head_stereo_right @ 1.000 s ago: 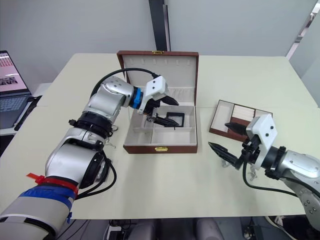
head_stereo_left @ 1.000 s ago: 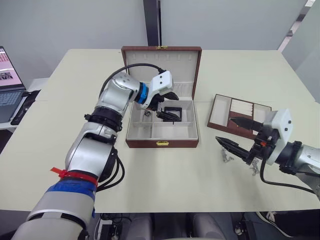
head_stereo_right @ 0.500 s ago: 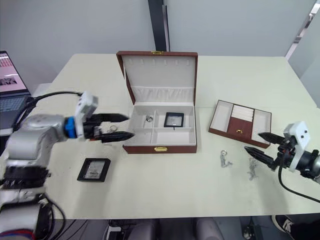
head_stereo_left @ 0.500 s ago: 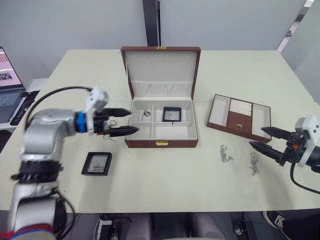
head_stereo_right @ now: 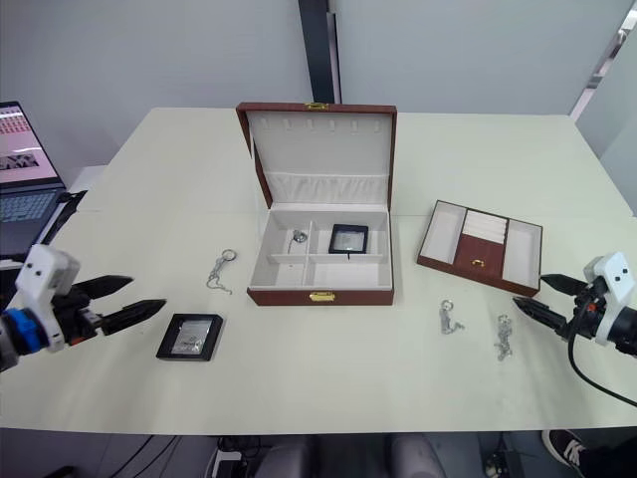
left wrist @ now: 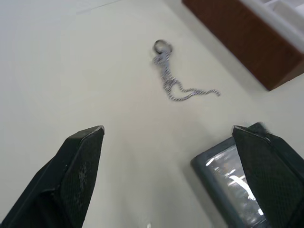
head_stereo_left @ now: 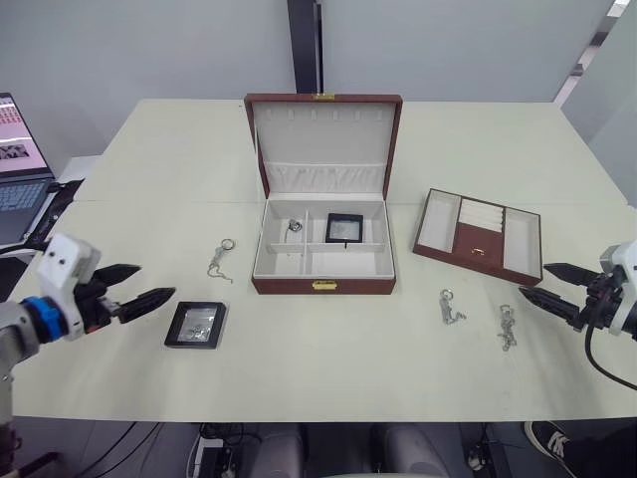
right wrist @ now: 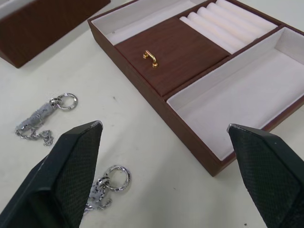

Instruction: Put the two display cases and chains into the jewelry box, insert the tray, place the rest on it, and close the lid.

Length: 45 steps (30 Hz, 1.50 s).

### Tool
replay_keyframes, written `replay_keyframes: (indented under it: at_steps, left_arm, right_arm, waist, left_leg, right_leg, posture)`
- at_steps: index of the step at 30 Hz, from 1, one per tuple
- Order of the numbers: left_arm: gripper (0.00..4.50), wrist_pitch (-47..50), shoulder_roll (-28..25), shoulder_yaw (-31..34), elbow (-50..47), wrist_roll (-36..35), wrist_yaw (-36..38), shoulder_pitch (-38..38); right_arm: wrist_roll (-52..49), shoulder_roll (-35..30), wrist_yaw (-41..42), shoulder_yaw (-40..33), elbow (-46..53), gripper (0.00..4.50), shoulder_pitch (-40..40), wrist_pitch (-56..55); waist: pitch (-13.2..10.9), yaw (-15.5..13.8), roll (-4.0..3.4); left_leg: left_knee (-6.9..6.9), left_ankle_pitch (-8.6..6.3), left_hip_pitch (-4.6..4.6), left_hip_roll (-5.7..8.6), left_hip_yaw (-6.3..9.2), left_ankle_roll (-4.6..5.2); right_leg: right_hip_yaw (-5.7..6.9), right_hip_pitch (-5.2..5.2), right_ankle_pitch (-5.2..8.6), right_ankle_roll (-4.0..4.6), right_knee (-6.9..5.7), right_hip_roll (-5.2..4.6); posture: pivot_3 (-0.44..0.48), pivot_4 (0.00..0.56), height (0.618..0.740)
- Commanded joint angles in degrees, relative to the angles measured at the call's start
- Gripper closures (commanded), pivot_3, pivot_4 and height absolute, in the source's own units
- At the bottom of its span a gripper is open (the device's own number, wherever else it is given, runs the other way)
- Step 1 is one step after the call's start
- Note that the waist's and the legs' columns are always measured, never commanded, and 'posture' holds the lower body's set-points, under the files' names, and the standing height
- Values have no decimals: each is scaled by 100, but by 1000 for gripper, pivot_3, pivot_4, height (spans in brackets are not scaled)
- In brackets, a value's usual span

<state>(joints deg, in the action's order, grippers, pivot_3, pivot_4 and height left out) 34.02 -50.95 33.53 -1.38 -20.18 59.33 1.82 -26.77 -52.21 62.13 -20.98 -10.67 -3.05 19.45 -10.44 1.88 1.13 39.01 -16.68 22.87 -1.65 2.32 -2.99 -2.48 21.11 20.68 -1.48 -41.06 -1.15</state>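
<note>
beige table (head_stereo_left: 328, 378), open jewelry box (head_stereo_left: 323, 199), no legible writing

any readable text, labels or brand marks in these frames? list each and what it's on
None readable.
Laptop screen: shows red-toned content, too small and blurred to read.
Jewelry box: only a gold clasp, no lettering.
Tray: a gold handle, no lettering.
Display case on the table: no legible label.
</note>
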Motion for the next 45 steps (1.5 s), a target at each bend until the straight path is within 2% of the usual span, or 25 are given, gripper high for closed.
replay_keyframes:
  at_steps: [1,8,32,37,45]
  left_arm:
    - [38,-323,-86,421,56,17,-163,267]
    - [38,-673,-94,773,290,60,-322,964]
    - [38,-589,-180,506,29,-109,-409,1015]
    - [38,-1015,-590,-59,68,162,67,994]
    - [38,-1635,-1631,-1017,52,212,1366,446]
  right_arm:
    - [96,-144,111,-91,-49,0,6,-181]
    - [144,-162,154,-149,-346,0,-59,-262]
    - [378,-272,247,-175,-688,0,51,-438]
    - [146,-294,423,-201,-347,0,-7,-224]
    - [-779,-105,640,262,1581,0,-431,832]
  waist:
    - [0,-1,0]
    - [0,1,-1]
    - [1,2,-1]
    - [0,2,-1]
    - [-2,21,-6]
  left_leg:
    - [-1,0,0,0,0,0]
    - [-3,0,-3,-2,-2,0]
    - [-5,0,-5,-1,-4,0]
    - [-6,0,-5,0,-5,0]
    - [-9,0,-6,-4,-7,0]
  right_leg:
    - [0,0,0,0,1,0]
    - [-1,0,0,0,0,-1]
    - [0,-2,0,0,0,-1]
    - [0,-1,0,0,0,-1]
    - [3,1,0,0,-1,6]
  posture:
    - [0,150,740]
    - [0,150,740]
    - [0,150,740]
    - [0,150,740]
    - [0,150,740]
